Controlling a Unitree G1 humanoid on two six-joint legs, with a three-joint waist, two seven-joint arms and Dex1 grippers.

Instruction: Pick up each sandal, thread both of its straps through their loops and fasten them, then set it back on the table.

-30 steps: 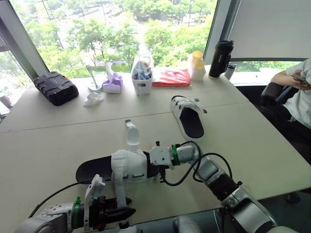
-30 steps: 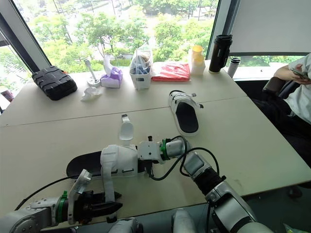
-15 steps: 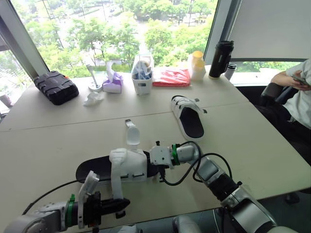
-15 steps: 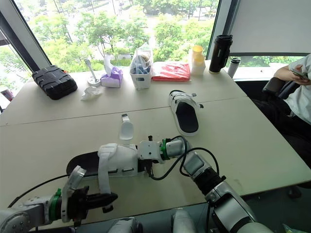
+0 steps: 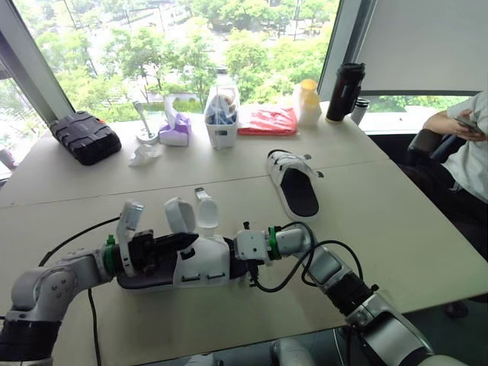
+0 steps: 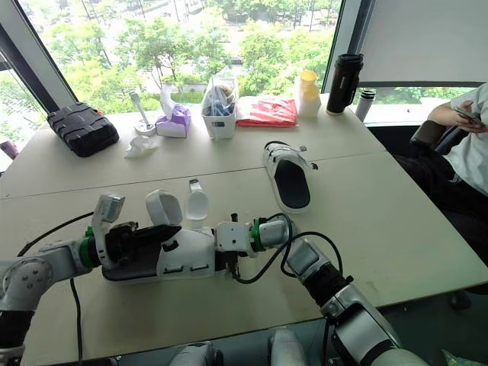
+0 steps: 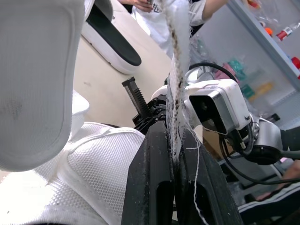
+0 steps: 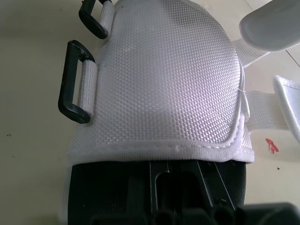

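Two sandals lie on the table (image 5: 404, 229): the far sandal (image 5: 294, 187) well beyond the right gripper (image 5: 242, 248), and the near sandal (image 5: 200, 263) flat between both grippers. The left gripper (image 7: 172, 137) is closed tight on one white strap (image 7: 177, 70), which stands edge-on between its fingers. The right gripper looks shut and braced on the near sandal's footbed, directly ahead of its wrist camera. The mesh upper and straps look soft and floppy, with frayed threads at the pinched edge, so the strap will probably buckle if pushed. A pinch close to its tip should steer it better. The sole seems light and fairly stiff, a sound place for the bracing gripper. The black plastic loops (image 8: 75, 82) look rigid and narrow and stand off to one side of the right gripper's fingers, so the strap likely needs to enter flat.
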